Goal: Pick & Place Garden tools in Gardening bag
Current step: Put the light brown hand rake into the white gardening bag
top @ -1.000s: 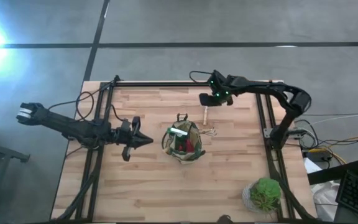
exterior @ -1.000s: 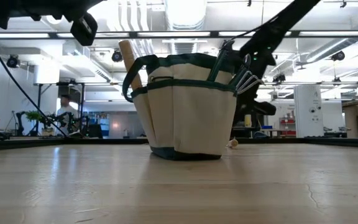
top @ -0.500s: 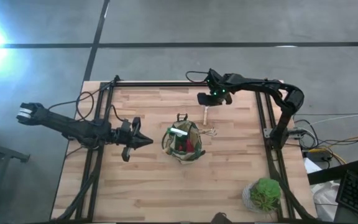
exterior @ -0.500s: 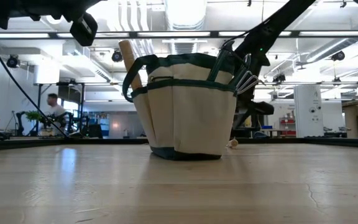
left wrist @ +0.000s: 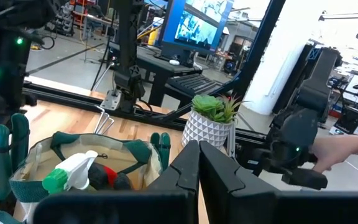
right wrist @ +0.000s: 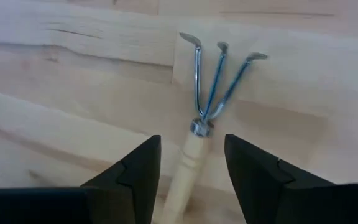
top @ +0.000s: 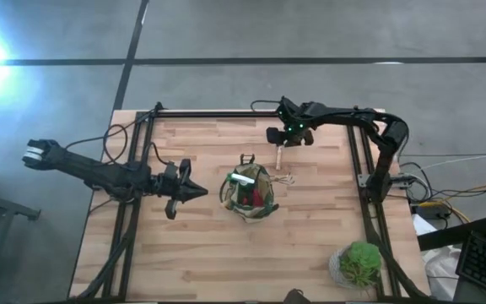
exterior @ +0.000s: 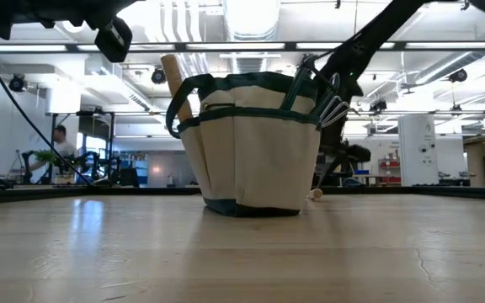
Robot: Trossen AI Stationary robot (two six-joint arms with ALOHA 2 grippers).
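Observation:
The gardening bag (top: 250, 194) stands in the middle of the table with a green spray bottle (left wrist: 73, 177) and other tools inside. One fork's tines (exterior: 335, 109) stick out at its side. A wooden-handled fork (right wrist: 194, 149) lies flat on the table just beyond the bag (top: 280, 157). My right gripper (right wrist: 188, 180) is open and points steeply down over this fork. One finger stands on each side of the handle, and neither touches it. My left gripper (top: 199, 192) hovers shut and level, left of the bag.
A potted plant (top: 361, 263) stands at the table's near right corner. A person's hand (left wrist: 347, 149) shows beyond the table's near edge. Bare wood (top: 201, 253) lies in front of the bag and to its left.
My right gripper has come a little toward the table's left and down, closer over the fork lying on the table. The fork and the bag have not moved.

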